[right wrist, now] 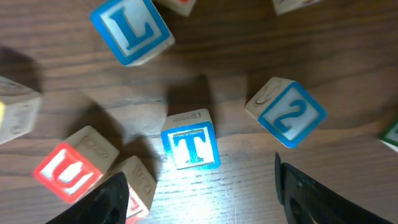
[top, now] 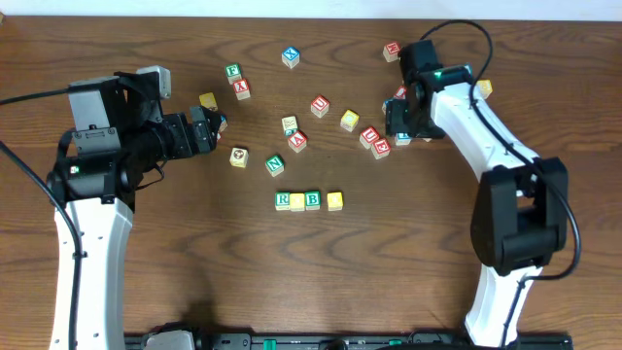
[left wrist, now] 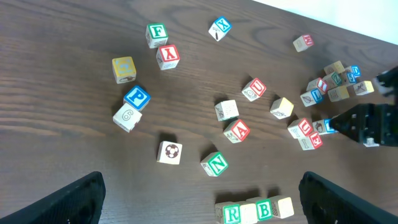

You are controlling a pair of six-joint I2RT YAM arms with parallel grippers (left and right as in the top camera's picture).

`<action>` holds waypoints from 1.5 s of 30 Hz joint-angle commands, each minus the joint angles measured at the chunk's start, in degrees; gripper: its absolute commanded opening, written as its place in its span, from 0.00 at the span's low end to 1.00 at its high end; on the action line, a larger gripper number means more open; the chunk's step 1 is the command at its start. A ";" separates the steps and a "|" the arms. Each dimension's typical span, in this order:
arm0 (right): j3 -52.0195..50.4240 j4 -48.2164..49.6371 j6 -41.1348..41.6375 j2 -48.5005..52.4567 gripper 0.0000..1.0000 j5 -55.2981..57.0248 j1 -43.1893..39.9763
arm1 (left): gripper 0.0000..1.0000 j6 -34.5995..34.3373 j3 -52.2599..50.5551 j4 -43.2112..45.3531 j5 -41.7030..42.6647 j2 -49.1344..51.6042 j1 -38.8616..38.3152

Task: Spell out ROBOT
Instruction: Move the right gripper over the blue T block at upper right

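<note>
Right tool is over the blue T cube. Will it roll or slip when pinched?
T cube looks like rigid wood with flat faces: probably won't crush or roll. Small, likely light; a nudge should slide it. The adjacent cube sits close and may get bumped.

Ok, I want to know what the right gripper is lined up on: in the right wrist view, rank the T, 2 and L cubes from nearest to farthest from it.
1. T cube: centre of frame, just ahead of the open right gripper.
2. 2 cube: right of frame, a bit further out.
3. L cube: top left, farthest.
</note>
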 commanded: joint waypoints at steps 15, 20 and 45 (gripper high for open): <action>0.83 0.74 -0.83 3.85 0.63 0.02 0.20 | 0.98 0.52 1.36 0.02 0.74 0.00 0.20; 0.83 1.03 -0.83 3.85 0.56 0.02 0.20 | 0.98 0.52 1.36 0.04 0.74 0.00 0.20; 0.72 2.71 -0.20 7.63 0.48 -0.11 1.36 | 0.98 0.52 1.36 0.02 0.74 0.00 0.20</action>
